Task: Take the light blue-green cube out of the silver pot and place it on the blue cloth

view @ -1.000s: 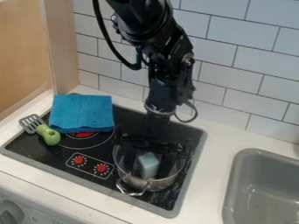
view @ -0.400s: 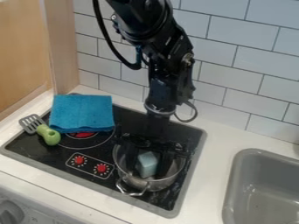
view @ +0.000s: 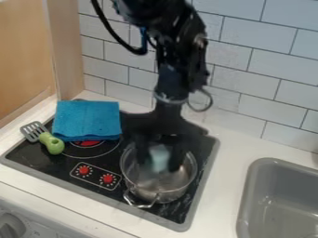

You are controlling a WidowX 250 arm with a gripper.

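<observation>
1. Block: the pale blue-green block [view: 160,158] is at the lower centre of the frame, over the pot's interior, below rim level or close to it. Exact height cannot be certified.
2. Gripper: the black gripper [view: 161,162] appears to pinch the block, one finger on each side.
3. Handling, as judged: pressure should be firm and even, since a smooth-faced block could twist or slip. Any lift should run straight up, with block and fingertips clear of the rim before sideways travel; a knock could drag the light-looking metal pot [view: 146,189].
4. Surroundings: the pot stands on the black cooktop [view: 46,160], its looped handle [view: 146,205] facing the lower edge. The folded blue towel [view: 87,120] and green-handled spatula [view: 51,144] lie at left; the grey sink [view: 246,200] is at lower right.
5. Not verifiable: the block's side faces and finger contact, the pot's far rim behind the gripper, and the arm's base beyond the top edge. The sink is cut off at right.
</observation>
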